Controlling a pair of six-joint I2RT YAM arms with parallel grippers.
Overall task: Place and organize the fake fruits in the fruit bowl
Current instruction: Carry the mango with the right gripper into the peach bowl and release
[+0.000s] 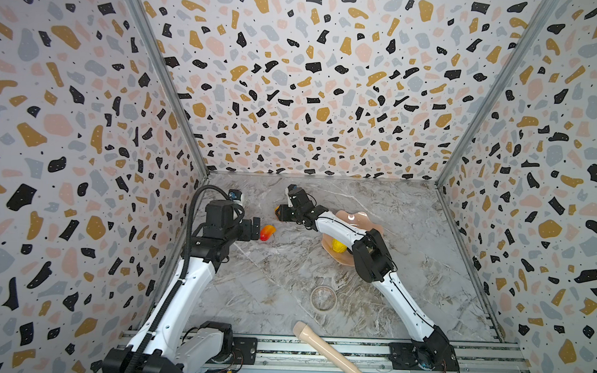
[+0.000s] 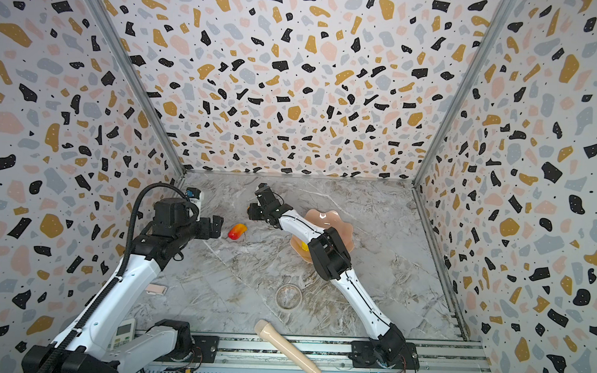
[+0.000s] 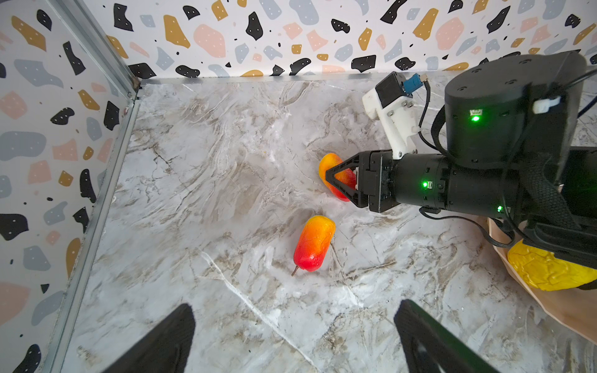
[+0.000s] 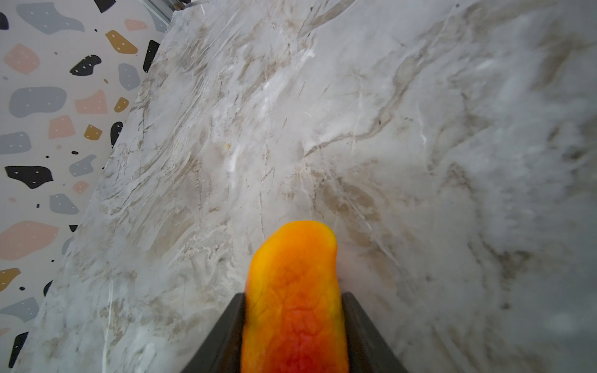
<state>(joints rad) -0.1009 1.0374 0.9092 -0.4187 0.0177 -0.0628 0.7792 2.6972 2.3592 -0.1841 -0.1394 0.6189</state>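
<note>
The left gripper (image 3: 295,305) hangs with its jaws wide and nothing between them. The free mango (image 3: 314,243) lies on the marble just ahead of them, in line with the gap but not inside it. Further along, the right gripper (image 4: 294,297) has its jaws pressed against both sides of the held mango (image 4: 294,258), whose yellow end sticks out past the fingertips. Whether that fruit is off the table cannot be told. The step in hand looks like the pick of this mango. The fruit bowl (image 1: 371,225) sits behind those jaws, under the right arm's own forearm, with the bumpy yellow fruit (image 1: 337,245) already in it. The next move probably calls for a lift and a pull back along the arm, then a release beside the yellow fruit. The left jaws could then drop around the free mango.
</note>
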